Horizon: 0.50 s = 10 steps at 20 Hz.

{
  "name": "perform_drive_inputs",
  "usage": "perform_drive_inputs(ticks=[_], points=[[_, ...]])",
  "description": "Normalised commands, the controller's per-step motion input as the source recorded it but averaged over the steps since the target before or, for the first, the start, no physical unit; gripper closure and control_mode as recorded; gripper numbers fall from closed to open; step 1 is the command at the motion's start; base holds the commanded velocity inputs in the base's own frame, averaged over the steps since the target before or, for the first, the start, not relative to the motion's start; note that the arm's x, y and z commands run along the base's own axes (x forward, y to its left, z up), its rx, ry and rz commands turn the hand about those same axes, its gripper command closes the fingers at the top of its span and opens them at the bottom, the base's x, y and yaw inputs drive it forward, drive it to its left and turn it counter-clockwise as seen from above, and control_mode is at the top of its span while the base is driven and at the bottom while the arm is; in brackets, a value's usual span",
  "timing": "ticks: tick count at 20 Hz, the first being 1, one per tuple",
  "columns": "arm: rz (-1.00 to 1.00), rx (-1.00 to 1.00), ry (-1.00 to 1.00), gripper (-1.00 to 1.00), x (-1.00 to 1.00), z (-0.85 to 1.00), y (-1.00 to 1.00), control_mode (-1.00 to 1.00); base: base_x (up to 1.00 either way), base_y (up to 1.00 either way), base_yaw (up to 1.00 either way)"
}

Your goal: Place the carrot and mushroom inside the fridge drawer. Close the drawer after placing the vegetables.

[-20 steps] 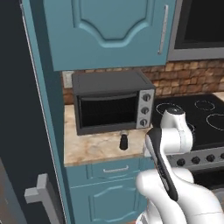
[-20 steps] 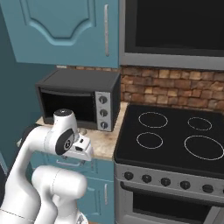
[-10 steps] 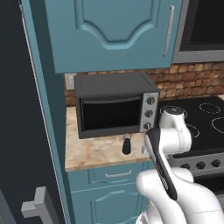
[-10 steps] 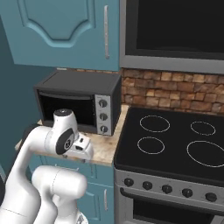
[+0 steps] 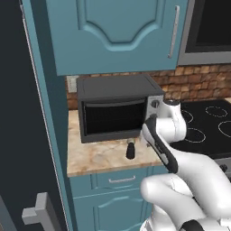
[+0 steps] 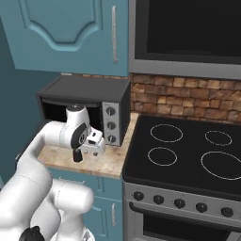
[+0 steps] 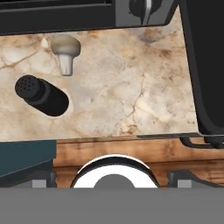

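I stand facing a marble-patterned counter between a tall teal cabinet side and a black stove. A dark toaster oven sits at the back of the counter, under a teal wall cupboard.

My gripper hangs above the counter's front strip, just in front of the toaster oven's knob panel. The jaws stand fully apart, and nothing is between them.

Looking down along my hand, I see the mushroom: a pale beige cap with a short stem, lying on its side on the counter just in front of the toaster oven's lower edge. Just beside it, apart from it, stands a black pepper shaker with a perforated top. From the left base camera the same shaker shows as a small dark upright cylinder near the counter's front edge, ahead of the oven door.

The stove's dark edge runs along one side of the hand view, next to the counter. Below the counter, a teal cabinet drawer with a metal handle is shut.
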Motion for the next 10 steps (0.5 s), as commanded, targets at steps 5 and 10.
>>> perform_drive_inputs(ticks=[5, 10], points=[[0.0, 0.02, 0.04, -1.0, 0.75, 0.05, 0.01, -1.0, 0.0, 0.0, 0.0], [0.0, 0.0, 0.04, -1.0, 0.47, -0.15, 0.22, -1.0, 0.0, 0.0, 0.0]])
